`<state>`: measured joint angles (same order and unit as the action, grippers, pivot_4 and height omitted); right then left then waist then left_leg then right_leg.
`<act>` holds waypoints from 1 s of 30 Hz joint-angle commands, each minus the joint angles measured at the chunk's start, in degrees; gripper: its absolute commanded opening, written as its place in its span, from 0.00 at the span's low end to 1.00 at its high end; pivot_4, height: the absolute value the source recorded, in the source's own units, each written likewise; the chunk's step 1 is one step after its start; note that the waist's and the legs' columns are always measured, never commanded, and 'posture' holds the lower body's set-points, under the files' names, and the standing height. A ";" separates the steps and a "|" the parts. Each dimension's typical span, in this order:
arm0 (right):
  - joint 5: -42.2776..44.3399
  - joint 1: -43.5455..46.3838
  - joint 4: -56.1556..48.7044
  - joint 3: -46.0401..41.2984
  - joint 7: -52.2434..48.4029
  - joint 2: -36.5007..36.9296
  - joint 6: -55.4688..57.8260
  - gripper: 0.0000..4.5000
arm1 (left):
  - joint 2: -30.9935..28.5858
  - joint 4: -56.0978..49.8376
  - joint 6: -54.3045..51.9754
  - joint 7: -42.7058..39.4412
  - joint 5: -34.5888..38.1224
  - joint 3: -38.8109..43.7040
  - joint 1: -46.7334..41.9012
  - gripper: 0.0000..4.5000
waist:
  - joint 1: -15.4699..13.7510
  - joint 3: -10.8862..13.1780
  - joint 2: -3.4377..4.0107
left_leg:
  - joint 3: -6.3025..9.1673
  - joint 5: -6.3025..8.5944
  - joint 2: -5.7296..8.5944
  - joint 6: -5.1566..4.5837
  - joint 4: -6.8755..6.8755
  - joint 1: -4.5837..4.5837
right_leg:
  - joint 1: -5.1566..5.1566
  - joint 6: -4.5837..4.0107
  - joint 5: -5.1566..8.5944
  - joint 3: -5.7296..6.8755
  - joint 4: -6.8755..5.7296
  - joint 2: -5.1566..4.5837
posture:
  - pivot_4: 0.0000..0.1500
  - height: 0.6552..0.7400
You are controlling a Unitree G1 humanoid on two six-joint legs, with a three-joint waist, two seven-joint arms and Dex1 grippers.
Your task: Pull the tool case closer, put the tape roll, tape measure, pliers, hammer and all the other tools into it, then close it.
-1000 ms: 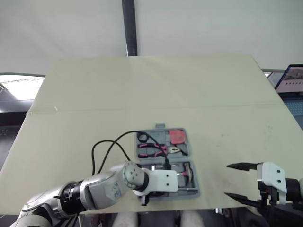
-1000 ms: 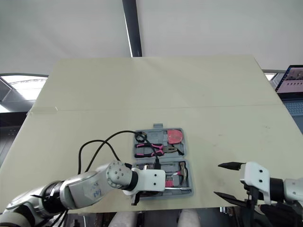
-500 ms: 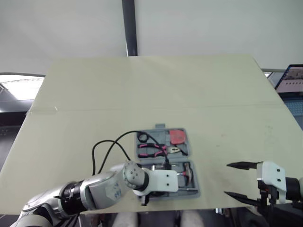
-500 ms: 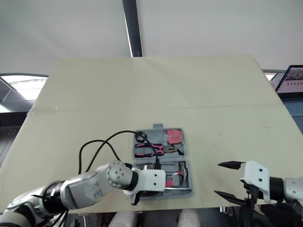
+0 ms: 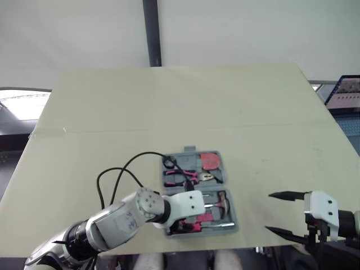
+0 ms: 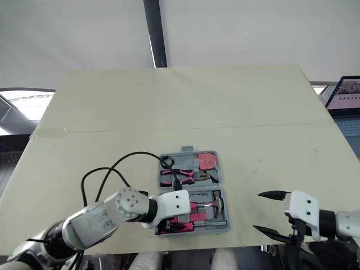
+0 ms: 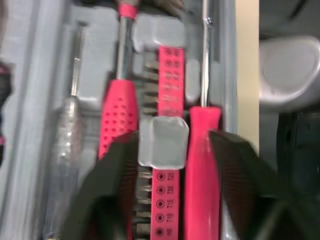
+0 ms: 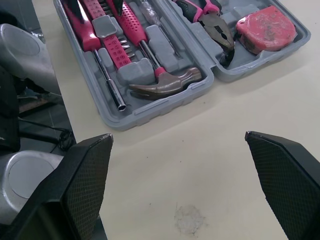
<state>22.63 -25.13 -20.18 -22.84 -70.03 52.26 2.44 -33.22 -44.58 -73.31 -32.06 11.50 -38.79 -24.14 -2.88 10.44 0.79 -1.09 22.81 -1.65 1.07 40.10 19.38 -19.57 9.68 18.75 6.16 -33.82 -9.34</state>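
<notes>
The grey tool case (image 5: 233, 216) lies open near the table's front edge. Its far half holds a black tape roll (image 5: 169, 163), pink-handled pliers (image 5: 188, 177) and a red tape measure (image 5: 211, 161). The near half holds a hammer (image 5: 222, 202), a pink-handled driver, a clear-handled screwdriver and a bit strip (image 7: 165, 200). My left gripper (image 5: 181, 224) hovers over the near half's left end; in the left wrist view its fingers (image 7: 107, 185) stand apart, gripping nothing. My right gripper (image 5: 269, 212) hangs open, to the right of the case, above bare table.
A black cable (image 5: 121, 174) from my left arm loops over the table left of the case. A laptop (image 5: 343, 93) sits beyond the table's right edge. A dark pole (image 5: 151, 31) rises behind the table. The table's front edge (image 5: 247, 246) runs just below the case.
My left arm has swung left and back a little, uncovering the pink handles in the case's near half. The right gripper has not moved.
</notes>
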 commanded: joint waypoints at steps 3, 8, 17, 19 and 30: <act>0.72 -0.22 -1.48 -1.54 0.56 -0.43 0.03 1.00 | 0.61 -4.68 14.47 1.09 1.94 10.75 12.54 0.01 | -0.05 0.00 0.00 | 0.03 0.00 -0.01 0.00 0.00 -0.01 | 0.03 0.00 0.00 0.01 0.00 0.00 | 1.00 0.95; 1.54 0.09 -1.59 -1.72 0.12 -0.30 0.35 1.00 | -2.40 -0.90 31.71 -1.58 0.57 13.82 22.51 0.01 | -0.09 -0.01 0.02 | 0.01 0.00 -0.02 0.00 0.00 -0.05 | 0.03 -0.02 0.01 -0.01 0.01 0.00 | 1.00 0.95; 1.61 1.08 -1.22 -1.71 -0.54 0.23 0.05 1.00 | -2.65 10.10 47.73 -4.93 -4.54 9.96 26.55 0.01 | -0.08 -0.02 0.04 | -0.02 0.00 -0.01 0.00 -0.02 -0.07 | 0.02 -0.02 0.01 -0.01 0.00 0.00 | 1.00 0.95; 1.73 0.68 -1.51 -1.96 -0.64 0.14 0.15 1.00 | -1.84 11.98 49.34 -4.95 -5.62 9.09 26.67 0.01 | -0.05 -0.02 0.04 | -0.03 0.00 -0.01 0.01 -0.03 -0.06 | 0.00 -0.01 0.01 0.00 0.00 0.00 | 1.00 0.95; 1.70 0.70 -1.46 -2.38 -0.40 0.32 0.32 1.00 | 0.26 18.32 54.12 -6.41 -9.04 7.78 26.88 0.01 | -0.07 -0.03 0.05 | -0.05 0.00 -0.01 0.00 -0.04 -0.08 | 0.00 0.00 0.00 0.00 -0.02 0.00 | 1.00 0.95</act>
<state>23.52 -24.13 -20.36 -23.06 -70.15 52.15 2.74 -33.45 -26.47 -19.92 -38.24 2.87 -30.87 2.22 -2.95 10.41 0.85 -1.14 22.81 -1.66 1.08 40.06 19.30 -19.57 9.68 18.75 6.16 -33.84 -9.34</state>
